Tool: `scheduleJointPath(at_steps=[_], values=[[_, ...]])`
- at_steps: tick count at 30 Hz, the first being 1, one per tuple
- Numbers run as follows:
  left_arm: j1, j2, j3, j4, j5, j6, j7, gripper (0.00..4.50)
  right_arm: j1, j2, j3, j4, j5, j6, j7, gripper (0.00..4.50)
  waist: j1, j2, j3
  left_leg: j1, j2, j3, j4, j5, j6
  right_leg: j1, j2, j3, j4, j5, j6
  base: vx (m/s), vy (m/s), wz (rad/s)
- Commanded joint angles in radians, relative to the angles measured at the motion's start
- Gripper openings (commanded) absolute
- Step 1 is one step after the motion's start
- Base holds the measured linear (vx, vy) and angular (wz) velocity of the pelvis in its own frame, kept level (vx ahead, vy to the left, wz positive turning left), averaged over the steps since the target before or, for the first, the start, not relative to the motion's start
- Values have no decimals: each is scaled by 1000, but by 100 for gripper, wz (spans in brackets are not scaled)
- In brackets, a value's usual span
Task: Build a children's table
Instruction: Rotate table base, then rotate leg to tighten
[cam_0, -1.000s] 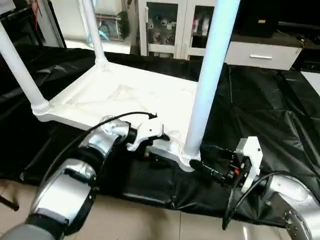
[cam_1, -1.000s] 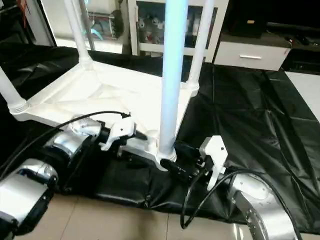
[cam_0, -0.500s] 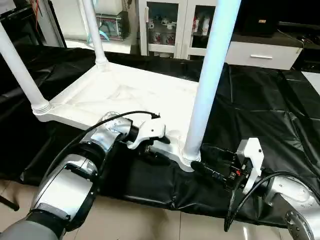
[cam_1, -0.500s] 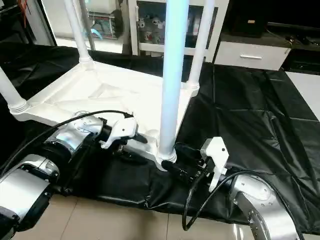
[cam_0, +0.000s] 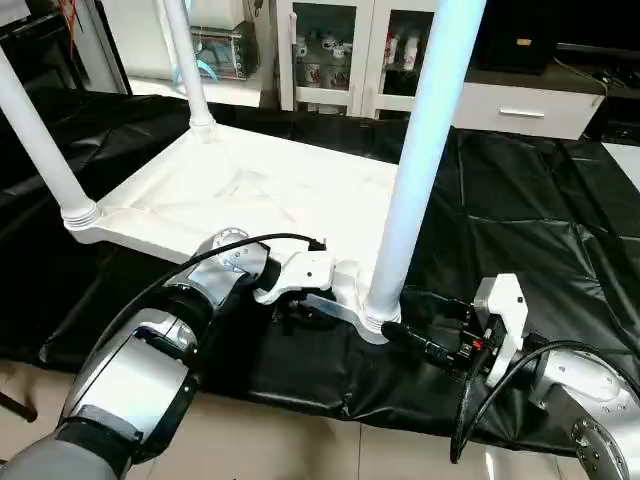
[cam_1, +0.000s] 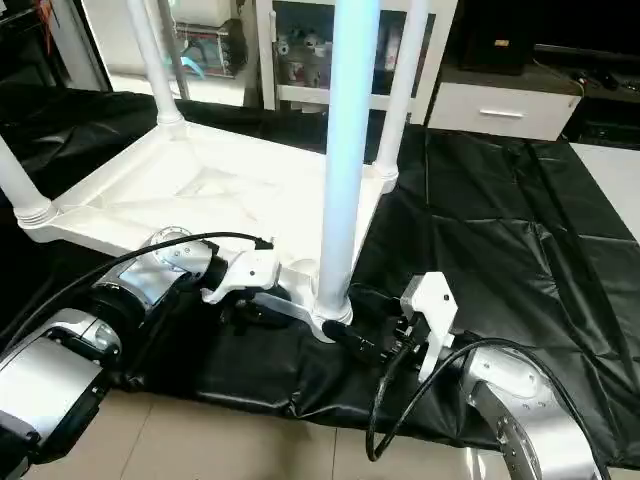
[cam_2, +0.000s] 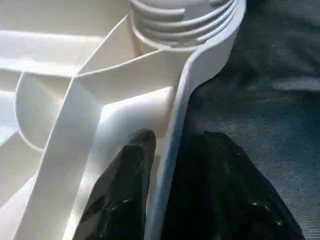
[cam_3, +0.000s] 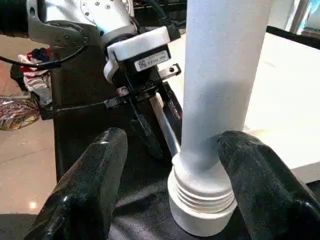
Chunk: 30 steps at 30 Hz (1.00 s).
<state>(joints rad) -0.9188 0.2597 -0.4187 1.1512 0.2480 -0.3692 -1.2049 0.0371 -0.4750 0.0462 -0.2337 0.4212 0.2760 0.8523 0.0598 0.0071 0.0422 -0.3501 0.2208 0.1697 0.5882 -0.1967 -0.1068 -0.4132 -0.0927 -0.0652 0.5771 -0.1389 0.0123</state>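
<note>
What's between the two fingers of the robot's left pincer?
The tabletop's rim runs edge-on between the left pincer's fingers, one finger on either side, as the left wrist view shows.

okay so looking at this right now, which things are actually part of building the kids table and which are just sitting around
Part of the job:
tabletop, upside down on the black sheet
near leg, between the right gripper's open fingers
three other legs, standing in their sockets
left gripper, astride the tabletop's rim

Just around:
black sheet
glass-door cabinet
white drawer unit
</note>
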Motion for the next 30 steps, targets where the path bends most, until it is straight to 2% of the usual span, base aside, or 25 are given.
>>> scheduleJointPath(at_steps=[1,5,7,9,13,14,16,17,19,21,22,23,24,26,27,28,29,30], values=[[-8,16,-9,17,25,36,22,144,-18,-15,-4,9,-3,-11,13,319,6,-16,-57,-7,0,7,-77,-261,66,56,-39,29,-70,-356,-183,0,0,0],[-1,16,19,12,3,80,30,109,-35,-22,-19,42,-23,-16,-4,319,5,-15,-57,-4,0,8,-75,-259,64,54,-39,29,-71,-359,-192,0,0,0],[15,10,41,-3,-4,162,85,93,-76,-27,-44,111,-76,-28,-68,319,3,-15,-57,-8,0,7,-76,-254,56,55,-39,29,-68,-352,-196,0,0,0],[34,-3,63,-18,-23,218,107,80,-102,-25,-64,148,-95,-31,-108,319,1,-18,-56,-5,-3,10,-74,-249,51,54,-38,29,-68,-358,-203,0,0,0],[67,-29,92,-48,-53,295,153,69,-124,-26,-78,179,-107,-37,-132,319,-3,-19,-59,-9,-5,10,-71,-231,68,59,-38,28,-68,-336,-204,0,0,0],[81,-40,102,-68,-62,336,172,66,-128,-29,-76,183,-112,-36,-133,319,-6,-27,-60,-11,-4,10,-70,-223,76,60,-37,28,-64,-316,-213,0,0,0],[95,-50,111,-92,-66,369,206,66,-130,-32,-71,186,-113,-36,-128,319,-9,-23,-60,-11,-4,11,-68,-217,87,59,-37,27,-65,-322,-216,0,0,0],[118,-61,116,-135,-62,423,238,56,-136,-35,-63,190,-114,-36,-117,319,-12,-31,-58,-13,-6,12,-68,-220,94,59,-36,26,-69,-344,-208,0,0,0],[137,-66,113,-173,-52,428,258,51,-143,-35,-55,195,-116,-39,-104,319,-15,-34,-56,-14,-4,10,-68,-219,100,58,-37,24,-71,-383,-195,0,0,0],[160,-75,114,-215,-60,421,242,46,-149,-36,-43,202,-122,-45,-88,319,-17,-31,-56,-12,-5,11,-68,-228,103,54,-36,24,-76,-418,-182,0,0,0],[178,-76,101,-243,-67,358,195,39,-156,-39,-33,212,-132,-52,-80,319,-18,-31,-55,-13,-5,10,-69,-237,103,52,-35,23,-80,-442,-168,0,0,0],[181,-75,98,-247,-68,348,184,39,-157,-39,-31,214,-134,-53,-80,319,-19,-39,-56,-13,-5,10,-69,-237,106,52,-36,23,-82,-451,-163,0,0,0],[186,-73,91,-254,-68,327,172,34,-163,-40,-27,222,-142,-55,-82,319,-18,-35,-56,-13,-5,10,-69,-238,104,51,-35,23,-79,-451,-161,0,0,0],[201,-66,71,-278,-66,263,132,19,-182,-43,-15,250,-170,-61,-92,319,-19,-32,-57,-13,-2,9,-71,-227,100,50,-36,25,-76,-422,-167,0,0,0],[225,-61,56,-328,-72,289,105,14,-221,-38,-5,300,-203,-44,-121,319,-18,-33,-58,-10,-2,11,-70,-229,98,47,-35,26,-76,-411,-171,0,0,0],[232,-59,52,-345,-73,304,102,9,-231,-36,-2,313,-209,-39,-126,319,-21,-33,-59,-13,0,9,-72,-215,92,50,-36,27,-68,-377,-189,0,0,0],[249,-55,39,-380,-75,321,90,4,-253,-35,7,336,-215,-24,-123,319,-19,-36,-61,-9,3,12,-69,-207,91,49,-35,28,-63,-336,-204,0,0,0],[254,-53,36,-388,-75,322,87,4,-256,-35,9,339,-214,-22,-119,319,-22,-37,-59,-16,1,11,-70,-203,93,53,-34,28,-60,-326,-205,0,0,0]])
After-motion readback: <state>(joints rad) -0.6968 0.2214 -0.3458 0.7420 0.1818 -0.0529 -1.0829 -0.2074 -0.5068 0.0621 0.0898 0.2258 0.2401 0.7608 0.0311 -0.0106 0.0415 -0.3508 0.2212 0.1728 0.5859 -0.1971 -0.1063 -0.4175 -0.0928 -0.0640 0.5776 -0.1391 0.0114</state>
